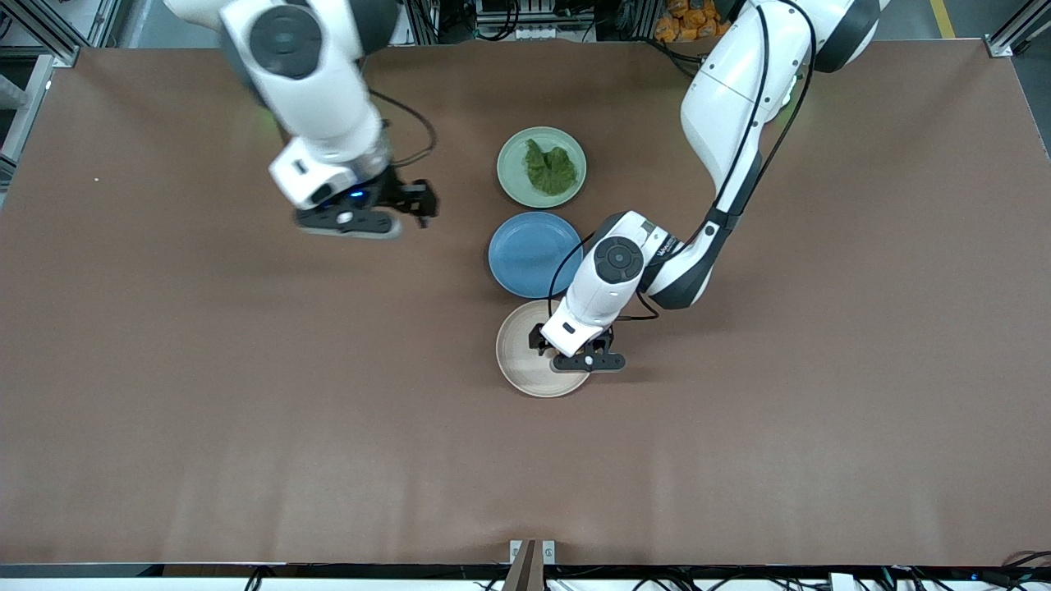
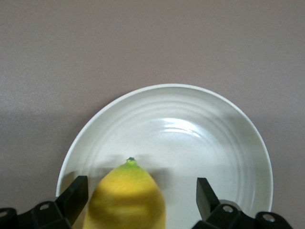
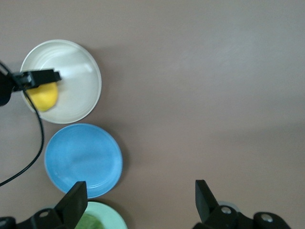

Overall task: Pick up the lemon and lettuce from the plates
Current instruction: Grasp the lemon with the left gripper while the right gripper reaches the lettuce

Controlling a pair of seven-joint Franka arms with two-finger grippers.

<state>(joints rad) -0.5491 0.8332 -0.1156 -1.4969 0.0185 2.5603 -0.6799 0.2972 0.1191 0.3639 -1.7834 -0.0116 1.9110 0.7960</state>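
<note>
The lemon [image 2: 127, 198] lies on the beige-cream plate [image 2: 214, 143], the plate nearest the front camera [image 1: 525, 361]. My left gripper [image 2: 142, 186] is open low over this plate, one finger on each side of the lemon, with a gap on one side. In the front view the left gripper [image 1: 572, 341] hides the lemon. The lettuce [image 1: 550, 168] lies on the mint green plate [image 1: 513, 176], the plate farthest from the camera. My right gripper [image 1: 417, 201] is open and empty, up over bare table toward the right arm's end. Its wrist view shows the lemon [image 3: 44, 97] and the lettuce [image 3: 88, 223].
A blue plate [image 1: 530, 254] sits empty between the mint and beige plates, all three in a row at the table's middle. The left arm's forearm hangs over the blue plate's edge. Brown table [image 1: 246, 410] spreads wide on both sides.
</note>
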